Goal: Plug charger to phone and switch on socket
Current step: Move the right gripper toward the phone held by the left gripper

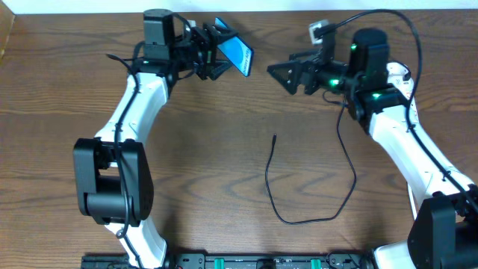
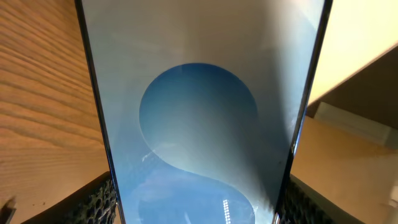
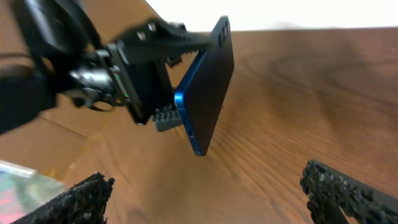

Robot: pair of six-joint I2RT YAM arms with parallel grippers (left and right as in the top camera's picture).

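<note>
Wooden tabletop (image 1: 224, 104): left gripper (image 1: 219, 52) clamped on the rigid, glassy phone (image 1: 237, 52) held aloft, right gripper (image 1: 278, 73) spread empty opposite, limp charger cable (image 1: 270, 179) lying loose on the wood, probably best pinched just behind its plug tip (image 1: 274, 137).

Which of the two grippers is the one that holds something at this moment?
The left gripper: it is shut on the phone, held tilted above the table. The right gripper is open and empty, facing the phone.

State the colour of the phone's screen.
Blue, with a deeper blue circle; the phone shows best in the left wrist view.
</note>
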